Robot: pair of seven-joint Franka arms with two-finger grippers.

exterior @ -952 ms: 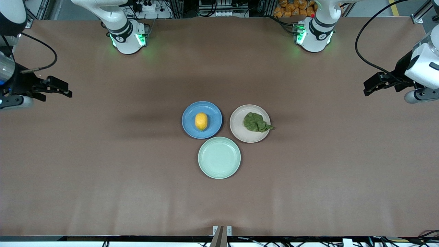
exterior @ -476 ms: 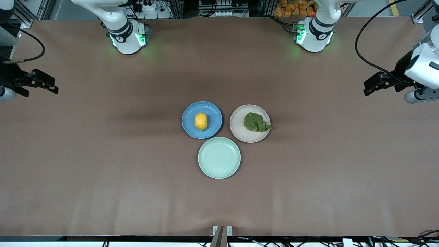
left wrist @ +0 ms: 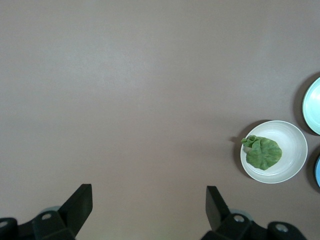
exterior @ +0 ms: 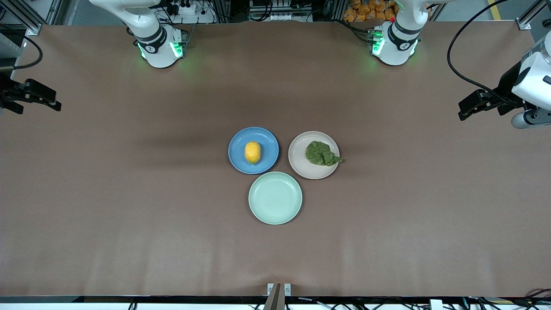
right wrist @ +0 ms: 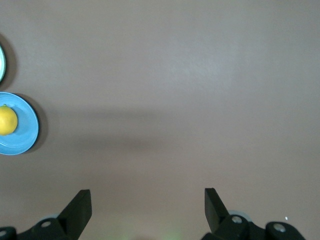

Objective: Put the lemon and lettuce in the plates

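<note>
1. Lemon (exterior: 252, 152) lies in the middle of the blue plate (exterior: 267, 140), and the lettuce (exterior: 320, 153) sits on the beige-pink plate (exterior: 303, 165) with its pointed tip hanging over the rim toward the left arm's end of the table. Neither has shifted over the last second, so both placements look finished.
2. What changed is the right gripper (exterior: 36, 92): it has drawn farther out toward the right arm's end of the table, jaws wide apart and empty, over bare table.
3. The left gripper (exterior: 473, 103) has barely moved; it hangs over the left arm's end of the table, jaws likewise spread with nothing between them.
4. A mint-green plate (exterior: 275, 215) lies empty, just beside the other two and nearer the front camera.
5. Nothing stands in either arm's way; the brown table (exterior: 129, 215) around the plates carries no other objects.
</note>
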